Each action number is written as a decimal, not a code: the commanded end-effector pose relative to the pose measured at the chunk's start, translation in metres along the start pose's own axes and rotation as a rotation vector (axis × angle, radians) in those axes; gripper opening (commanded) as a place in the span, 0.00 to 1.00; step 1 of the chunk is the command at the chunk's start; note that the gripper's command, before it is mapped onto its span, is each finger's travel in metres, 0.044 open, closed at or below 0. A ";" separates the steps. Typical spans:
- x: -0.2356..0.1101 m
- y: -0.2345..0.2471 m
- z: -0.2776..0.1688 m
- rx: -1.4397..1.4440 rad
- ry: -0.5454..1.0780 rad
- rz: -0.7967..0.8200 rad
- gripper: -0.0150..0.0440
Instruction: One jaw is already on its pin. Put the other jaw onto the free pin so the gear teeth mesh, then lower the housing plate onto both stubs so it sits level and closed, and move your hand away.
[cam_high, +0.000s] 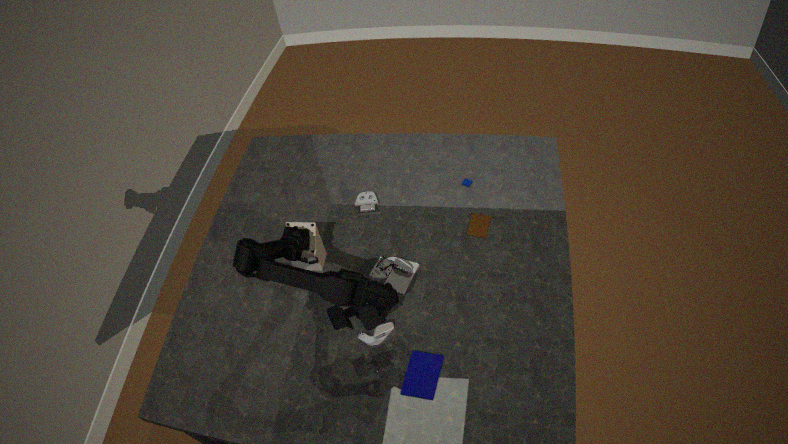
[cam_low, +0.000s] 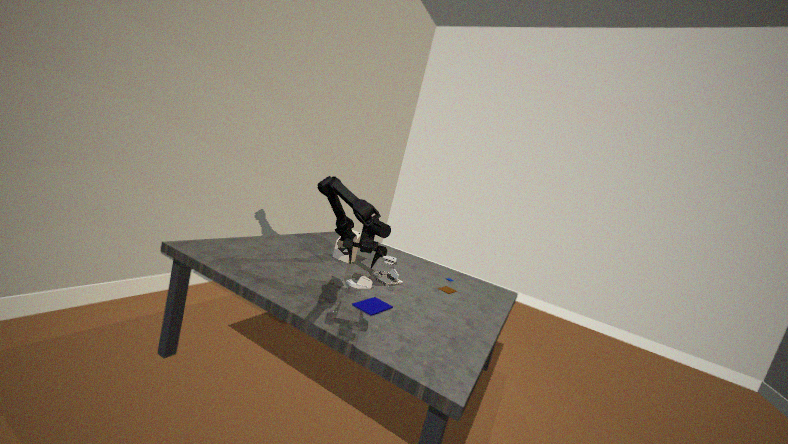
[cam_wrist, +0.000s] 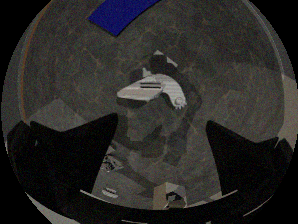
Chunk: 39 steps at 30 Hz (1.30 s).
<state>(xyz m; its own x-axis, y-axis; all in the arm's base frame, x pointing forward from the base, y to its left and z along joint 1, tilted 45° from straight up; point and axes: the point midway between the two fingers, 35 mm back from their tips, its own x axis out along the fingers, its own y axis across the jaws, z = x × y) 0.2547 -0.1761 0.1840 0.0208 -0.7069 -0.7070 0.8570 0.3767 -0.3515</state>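
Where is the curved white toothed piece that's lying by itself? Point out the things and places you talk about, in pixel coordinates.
The curved white toothed piece (cam_high: 377, 334) (cam_low: 360, 282) (cam_wrist: 150, 90) lies, in the top view, just left of and above the flat dark-blue rectangle (cam_high: 422, 375) (cam_low: 372, 306) (cam_wrist: 122, 12).

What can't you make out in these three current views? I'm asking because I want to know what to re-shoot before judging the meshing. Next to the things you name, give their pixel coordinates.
- Free pin on the base with the mounted jaw (cam_high: 405, 266): too small and dim in every view.
- Loose jaw's (cam_high: 377, 334) (cam_low: 359, 282) (cam_wrist: 145, 90) contact with the table: top and wrist look down over it; exterior is too coarse.
- Pale sheet (cam_high: 427, 419): cut off by the top view's lower edge.
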 end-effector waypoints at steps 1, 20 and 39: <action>-0.001 0.002 0.003 -0.126 -0.003 -0.003 1.00; -0.003 0.008 0.008 -0.642 -0.003 -0.004 1.00; -0.005 0.015 0.012 -1.158 -0.002 -0.005 1.00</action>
<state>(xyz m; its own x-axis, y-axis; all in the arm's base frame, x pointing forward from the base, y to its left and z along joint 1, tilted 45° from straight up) 0.2714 -0.1739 0.1877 0.0215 -0.7071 -0.7068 -0.0291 0.7062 -0.7074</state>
